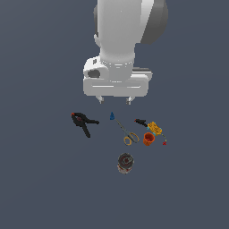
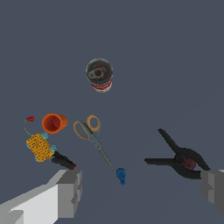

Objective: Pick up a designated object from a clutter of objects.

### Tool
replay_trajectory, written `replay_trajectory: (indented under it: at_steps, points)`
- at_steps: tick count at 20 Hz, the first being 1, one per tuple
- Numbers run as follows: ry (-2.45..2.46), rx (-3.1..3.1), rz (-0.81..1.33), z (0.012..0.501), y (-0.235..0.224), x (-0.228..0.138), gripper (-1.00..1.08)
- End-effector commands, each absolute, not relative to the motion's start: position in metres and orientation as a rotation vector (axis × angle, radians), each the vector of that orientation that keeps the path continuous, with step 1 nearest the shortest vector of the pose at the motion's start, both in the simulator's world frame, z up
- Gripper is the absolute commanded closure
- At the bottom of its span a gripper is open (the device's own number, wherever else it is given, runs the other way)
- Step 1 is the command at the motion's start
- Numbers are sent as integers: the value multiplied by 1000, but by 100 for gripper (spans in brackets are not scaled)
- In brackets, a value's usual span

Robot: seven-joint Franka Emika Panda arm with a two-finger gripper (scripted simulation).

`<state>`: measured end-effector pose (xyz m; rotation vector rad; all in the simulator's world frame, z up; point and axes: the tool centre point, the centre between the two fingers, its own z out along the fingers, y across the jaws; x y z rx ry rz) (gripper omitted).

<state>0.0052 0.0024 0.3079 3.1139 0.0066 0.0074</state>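
The orange-red cup (image 1: 148,138) (image 2: 53,123) lies among the clutter, between the yellow-handled scissors (image 1: 129,134) (image 2: 90,134) and the yellow-black tool (image 1: 154,129) (image 2: 43,149). My gripper (image 1: 115,100) (image 2: 142,188) hangs above the floor, behind the clutter in the exterior view, open and holding nothing. Its two grey fingertips (image 2: 70,188) stand wide apart in the wrist view. The cup is well off to one side of the gap between them. A tiny blue cone (image 1: 112,116) (image 2: 121,175) sits almost under the gripper.
A black red-tipped clamp (image 1: 83,122) (image 2: 181,158) lies on the exterior view's left. A grey-brown can (image 1: 125,163) (image 2: 99,75) stands nearest the camera in the exterior view. The floor is plain dark grey all round.
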Motion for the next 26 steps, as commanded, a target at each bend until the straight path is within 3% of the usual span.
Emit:
replay_trajectory:
  at_steps: [1,15,26]
  points:
    - [7,3114,7,308,2,5,-92]
    - [55,3092,8,312,6,10,-92]
    - [113,3091,10,248,55,29,-92]
